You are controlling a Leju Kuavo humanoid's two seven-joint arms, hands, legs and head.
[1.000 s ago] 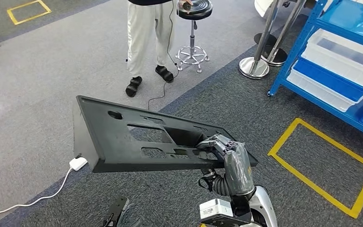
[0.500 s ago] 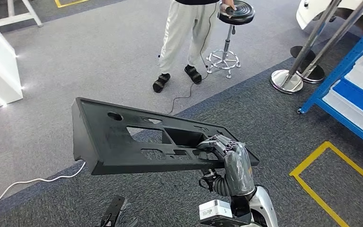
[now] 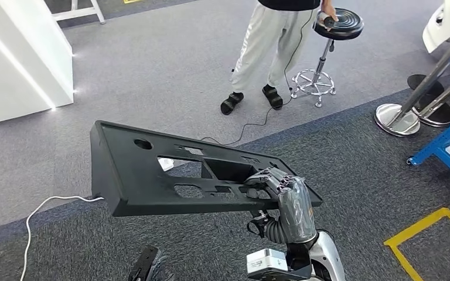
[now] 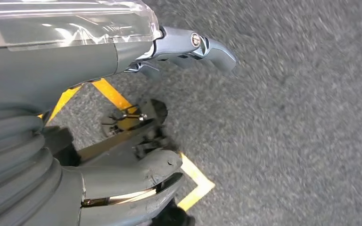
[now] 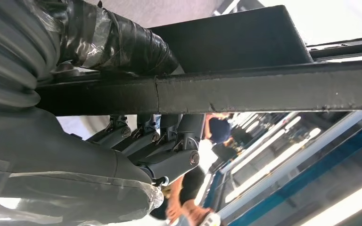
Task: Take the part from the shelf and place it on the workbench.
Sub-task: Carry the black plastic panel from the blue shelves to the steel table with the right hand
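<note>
The part (image 3: 146,170) is a long black plastic panel with several cut-outs, held out level above the carpet in the head view. My right hand (image 3: 282,194) grips its near right edge, fingers curled over the rim. In the right wrist view the same hand (image 5: 122,160) wraps the part's dark bar (image 5: 264,89) between thumb and fingers. My left hand (image 3: 146,268) hangs low near the lower edge of the head view. The left wrist view shows this hand (image 4: 85,61) with fingers apart over the carpet, holding nothing.
A person (image 3: 269,47) stands ahead beside a black stool (image 3: 337,26). A white cabinet (image 3: 17,58) is at the far left. Chrome stanchion bases (image 3: 398,120) and a blue shelf corner (image 3: 445,146) sit right. A white cable (image 3: 41,208) and yellow tape (image 3: 422,234) lie on the floor.
The camera has swung left: the person, stool, stanchions and blue shelf slid right in the picture and a white cabinet came in. The part stays in my right hand as before.
</note>
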